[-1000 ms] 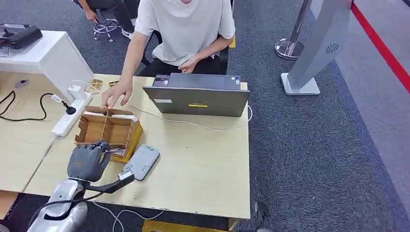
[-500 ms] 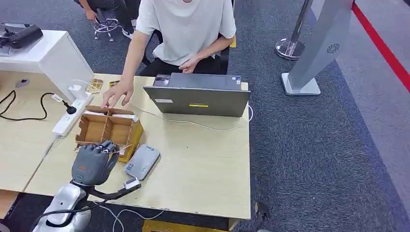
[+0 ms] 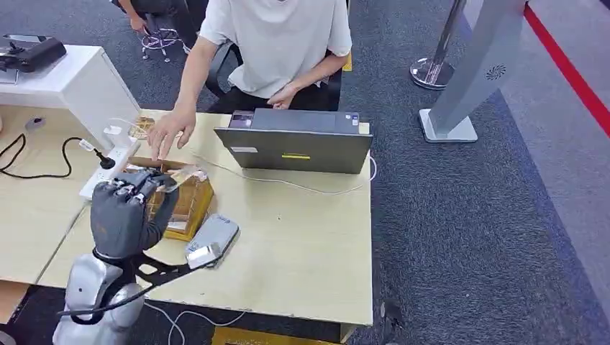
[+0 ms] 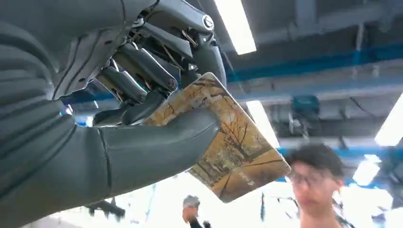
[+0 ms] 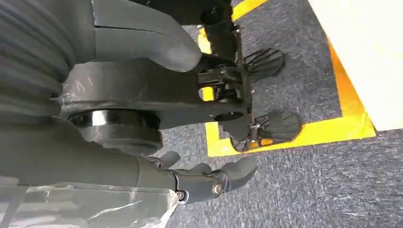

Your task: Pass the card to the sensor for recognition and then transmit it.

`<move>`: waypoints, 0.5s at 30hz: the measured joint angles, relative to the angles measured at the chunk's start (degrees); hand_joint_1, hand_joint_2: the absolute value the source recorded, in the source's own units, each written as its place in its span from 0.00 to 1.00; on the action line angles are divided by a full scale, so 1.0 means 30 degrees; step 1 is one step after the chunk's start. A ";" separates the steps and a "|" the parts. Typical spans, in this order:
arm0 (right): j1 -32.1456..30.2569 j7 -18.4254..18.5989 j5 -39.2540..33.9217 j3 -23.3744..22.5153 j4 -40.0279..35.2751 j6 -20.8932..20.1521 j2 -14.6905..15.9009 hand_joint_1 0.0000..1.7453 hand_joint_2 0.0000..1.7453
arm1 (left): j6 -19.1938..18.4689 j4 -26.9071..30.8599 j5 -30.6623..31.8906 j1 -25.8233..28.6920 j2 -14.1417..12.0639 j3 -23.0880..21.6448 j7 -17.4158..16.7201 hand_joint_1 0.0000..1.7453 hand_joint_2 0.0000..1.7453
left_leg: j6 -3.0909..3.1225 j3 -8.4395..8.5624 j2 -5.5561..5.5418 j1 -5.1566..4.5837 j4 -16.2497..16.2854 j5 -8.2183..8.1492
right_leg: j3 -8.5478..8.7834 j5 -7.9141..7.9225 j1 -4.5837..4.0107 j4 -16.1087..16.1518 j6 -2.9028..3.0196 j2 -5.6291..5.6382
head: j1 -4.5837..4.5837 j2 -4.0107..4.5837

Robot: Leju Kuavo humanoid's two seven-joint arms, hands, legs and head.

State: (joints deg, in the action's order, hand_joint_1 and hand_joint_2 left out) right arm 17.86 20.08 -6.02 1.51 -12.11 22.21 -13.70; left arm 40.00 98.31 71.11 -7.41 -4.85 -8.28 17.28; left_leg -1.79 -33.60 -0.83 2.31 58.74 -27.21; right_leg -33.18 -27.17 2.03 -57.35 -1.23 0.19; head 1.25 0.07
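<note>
My left hand (image 3: 126,212) is raised above the near left part of the table, over a brown cardboard box (image 3: 188,205). It pinches a card (image 4: 233,152) with a yellow-brown tree picture between the thumb (image 4: 157,147) and the fingers; the card's edge (image 3: 180,176) sticks out past the hand over the box. The grey card sensor (image 3: 214,239) lies flat on the table just right of the hand, and lower. My right hand (image 5: 209,183) hangs beside my body over the carpet, fingers loosely extended, holding nothing.
A person in a white shirt sits behind a grey laptop (image 3: 295,147) and reaches a hand (image 3: 169,133) toward the far side of the box. A white power strip (image 3: 101,176) with a black cable lies to the left. The light wooden table (image 3: 302,244) is bare on the right.
My left hand has lifted out of the box and risen toward the camera, carrying the card. The person's hand has stayed close to the box.
</note>
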 joint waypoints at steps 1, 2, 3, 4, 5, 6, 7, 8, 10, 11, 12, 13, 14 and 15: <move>0.0026 0.0091 0.0099 0.0022 0.0000 -0.0023 -0.0008 0.00 1.00 | 0.0000 -0.0110 0.0292 -0.0363 0.0127 0.0000 -0.0212 1.00 1.00 | 0.0000 -0.0002 -0.0007 -0.0001 0.0000 0.0001 | 0.0002 0.0006 0.0001 0.0000 0.0000 -0.0007 | 0.0000 0.0000; 0.0361 0.0809 0.0984 0.0422 0.0007 -0.0343 -0.0167 0.00 1.00 | -0.0015 -0.1922 0.3028 -0.3112 0.0820 0.0115 -0.1932 1.00 1.00 | -0.0009 -0.0029 -0.0035 -0.0001 0.0001 0.0059 | 0.0004 0.0063 0.0000 -0.0002 -0.0004 -0.0037 | -0.0022 0.0000; 0.0523 0.0994 0.1191 0.0598 0.0007 -0.0402 -0.0263 0.00 1.00 | -0.0014 -0.2793 0.3752 -0.4243 0.0962 0.0182 -0.2390 1.00 1.00 | -0.0006 -0.0030 -0.0030 -0.0001 0.0000 0.0065 | 0.0005 0.0075 0.0001 -0.0003 0.0001 -0.0030 | -0.0036 0.0000; 0.0658 0.1167 0.1388 0.0788 0.0007 -0.0474 -0.0387 0.00 1.00 | -0.0022 -0.3901 0.4304 -0.5177 0.1092 0.0328 -0.2819 1.00 1.00 | -0.0008 -0.0020 -0.0001 -0.0002 0.0000 0.0066 | -0.0001 0.0086 0.0002 -0.0007 0.0004 0.0002 | -0.0037 0.0000; 0.0743 0.1335 0.1489 0.0947 0.0007 -0.0561 -0.0517 0.00 1.00 | -0.0022 -0.4767 0.4600 -0.6019 0.1150 0.0480 -0.3050 1.00 1.00 | -0.0009 -0.0011 0.0017 -0.0002 0.0000 0.0068 | -0.0008 0.0105 0.0001 -0.0007 0.0008 0.0020 | 0.0000 0.0000; 0.0792 0.1431 0.1613 0.1072 0.0007 -0.0584 -0.0584 0.00 1.00 | -0.0022 -0.5497 0.4821 -0.6782 0.1231 0.0583 -0.3175 1.00 1.00 | -0.0006 -0.0018 0.0007 -0.0001 0.0003 0.0083 | -0.0008 0.0106 0.0000 -0.0007 0.0007 0.0013 | -0.0007 0.0000; 0.0819 0.1474 0.1671 0.1166 0.0007 -0.0627 -0.0700 0.00 1.00 | -0.0022 -0.6436 0.4996 -0.7518 0.1259 0.0707 -0.3329 1.00 1.00 | -0.0002 -0.0019 -0.0003 0.0000 0.0002 0.0091 | -0.0006 0.0105 -0.0001 -0.0007 0.0007 0.0007 | -0.0007 0.0000; 0.0822 0.1481 0.1707 0.1274 0.0007 -0.0678 -0.0743 0.00 1.00 | -0.0022 -0.7223 0.5089 -0.8089 0.1318 0.0844 -0.3407 1.00 1.00 | -0.0003 -0.0018 0.0001 0.0000 0.0002 0.0090 | -0.0007 0.0105 0.0000 -0.0012 0.0007 0.0011 | -0.0036 0.0000; 0.0814 0.1503 0.1780 0.1458 0.0007 -0.0729 -0.0824 0.00 1.00 | -0.0022 -0.8314 0.5163 -0.8831 0.1391 0.1093 -0.3517 1.00 1.00 | -0.0003 -0.0017 0.0058 0.0000 0.0002 0.0086 | -0.0026 0.0107 -0.0002 -0.0014 0.0008 0.0068 | -0.0014 0.0000; 0.0815 0.1525 0.1802 0.1501 0.0014 -0.0729 -0.0831 0.00 1.00 | -0.0015 -0.8841 0.5163 -0.9159 0.1448 0.1144 -0.3561 1.00 1.00 | -0.0003 -0.0020 0.0057 0.0001 0.0002 0.0086 | -0.0033 0.0106 -0.0003 -0.0014 0.0008 0.0068 | -0.0022 0.0000; 0.0817 0.1620 0.1809 0.1545 0.0015 -0.0729 -0.0831 0.00 1.00 | -0.0014 -0.9298 0.5177 -0.9449 0.1508 0.1181 -0.3612 1.00 1.00 | -0.0002 -0.0021 0.0057 0.0002 0.0002 0.0084 | -0.0033 0.0105 -0.0003 -0.0014 0.0008 0.0068 | -0.0022 0.0000; 0.0821 0.1664 0.1809 0.1567 0.0015 -0.0729 -0.0853 0.00 1.00 | -0.0015 -0.9683 0.5177 -0.9631 0.1558 0.1246 -0.3707 1.00 1.00 | -0.0003 -0.0022 0.0063 0.0002 0.0001 0.0081 | -0.0037 0.0105 -0.0003 -0.0014 0.0009 0.0081 | -0.0015 0.0000; 0.0819 0.1685 0.1816 0.1581 0.0015 -0.0729 -0.0868 0.00 1.00 | -0.0015 -0.9957 0.5177 -0.9747 0.1601 0.1311 -0.3750 1.00 1.00 | -0.0020 -0.0020 0.0074 0.0003 0.0001 0.0067 | -0.0043 0.0104 -0.0004 -0.0014 0.0009 0.0101 | -0.0021 0.0000; 0.0819 0.1693 0.1810 0.1581 0.0015 -0.0722 -0.0911 0.00 1.00 | -0.0015 -1.0208 0.5192 -0.9848 0.1638 0.1348 -0.3809 1.00 1.00 | -0.0018 -0.0020 0.0080 0.0004 0.0001 0.0067 | -0.0051 0.0103 -0.0004 -0.0014 0.0010 0.0107 | -0.0015 0.0000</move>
State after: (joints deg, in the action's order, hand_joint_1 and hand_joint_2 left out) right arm 20.31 25.16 -0.59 6.25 -12.07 20.04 -16.44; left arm 39.95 67.69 86.68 -36.96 0.07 -4.24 5.86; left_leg -1.85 -33.66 -0.59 2.32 58.74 -27.01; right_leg -33.34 -26.86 2.02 -57.39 -1.20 0.51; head 1.20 0.07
